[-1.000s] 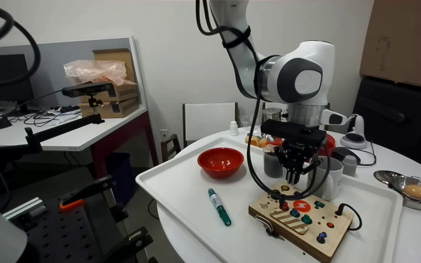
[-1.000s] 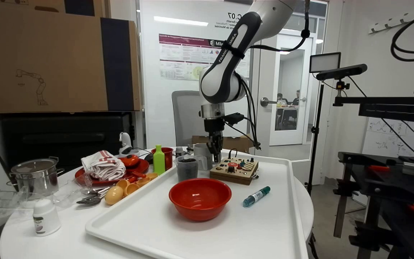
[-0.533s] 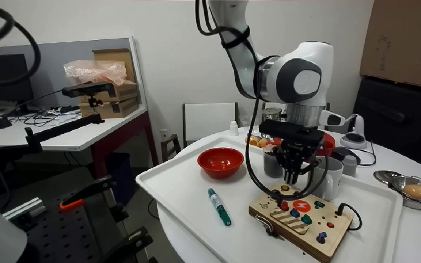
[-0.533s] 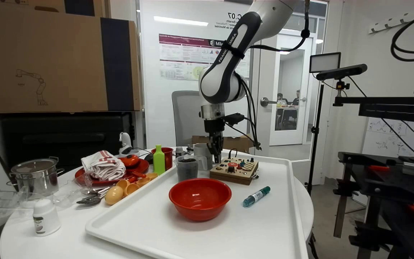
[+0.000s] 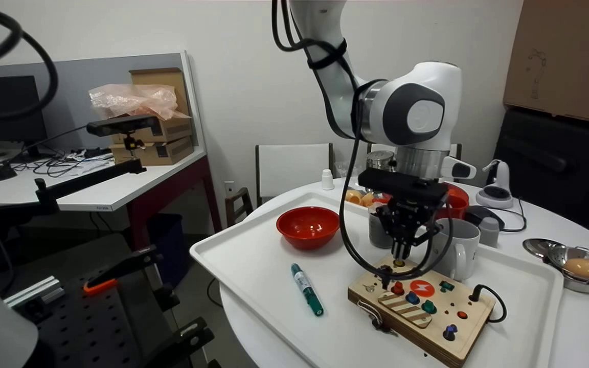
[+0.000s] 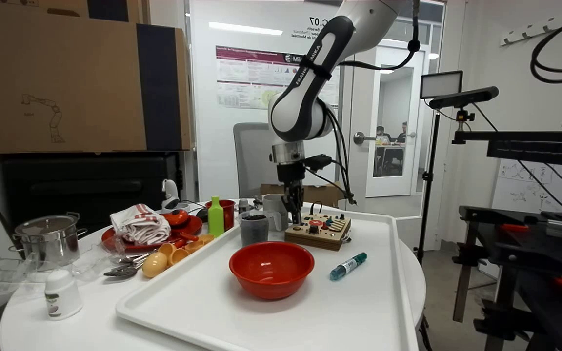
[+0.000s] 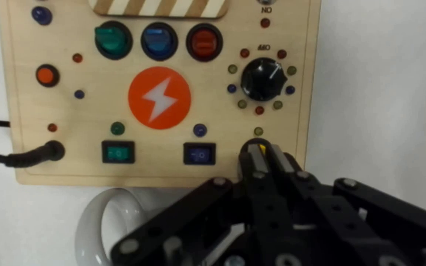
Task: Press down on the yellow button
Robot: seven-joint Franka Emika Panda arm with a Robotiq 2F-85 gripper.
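Pincer (image 7: pixel 270 158) is being seen narrow, pointing down over one corner of the wooden board (image 7: pixel 102 94): its two fingers are standing almost together, and nothing is being gripped. Just below the tips the yellow button (image 5: pixel 399 263) is being found; in the wrist view it is being mostly covered, with only a sliver of yellow showing. Whether it is being touched cannot be told.

As for handling, a hard plastic cap with short, springy travel is being expected. No grasp is being called for: a push straight down on the middle of the cap is being judged best, modest in force, since narrow tips could be slipping off its edge. The board is looking rather solid, yet on the smooth tray (image 5: pixel 253 255) it could be sliding a little.

Between tips and button no obstacle is being noticed. The black knob (image 7: pixel 263 79) and the blue rocker switch (image 7: pixel 199 154), both near, are not being touched. Just beside the board the white mug (image 5: pixel 467 239) is standing, so sideways movement is probably being limited there. A black cable (image 5: pixel 342 217) is crossing before the board in an exterior view. Farther out on the tray, the red bowl (image 6: pixel 271 282) and the green marker (image 6: pixel 348 266) are lying apart, blocking nothing.
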